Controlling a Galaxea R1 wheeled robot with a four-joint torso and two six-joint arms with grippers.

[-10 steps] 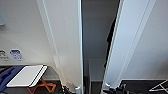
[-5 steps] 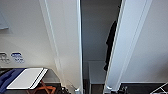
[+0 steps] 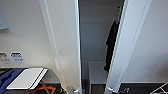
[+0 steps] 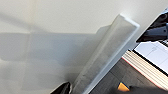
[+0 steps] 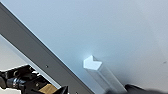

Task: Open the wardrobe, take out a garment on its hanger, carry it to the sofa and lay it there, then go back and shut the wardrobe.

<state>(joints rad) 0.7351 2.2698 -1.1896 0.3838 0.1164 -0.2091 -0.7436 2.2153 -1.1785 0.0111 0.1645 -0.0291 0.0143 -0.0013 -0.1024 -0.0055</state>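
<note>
The wardrobe [image 3: 65, 37] stands straight ahead with both white doors swung partly open and a dark gap between them. The black garment [image 3: 111, 45] hangs limp inside, at the right of the gap, partly behind the edge of the right door [image 3: 140, 50]. That door edge hides its hanger. The left wrist view looks closely at the left door's white bar handle [image 4: 105, 55]. The right door's bar handle [image 5: 100, 68] sits close up in the right wrist view. Neither gripper holds a handle.
A white flat board [image 3: 26, 78] on orange legs [image 3: 46, 89] stands low at the left, beside something blue [image 3: 6, 77]. Wall stickers [image 3: 16, 57] sit above it. A white shelf [image 3: 97, 72] lies low inside the wardrobe. The floor is dark.
The gap between the doors has widened slightly and a little more of the black garment shows. The picture has barely shifted.
</note>
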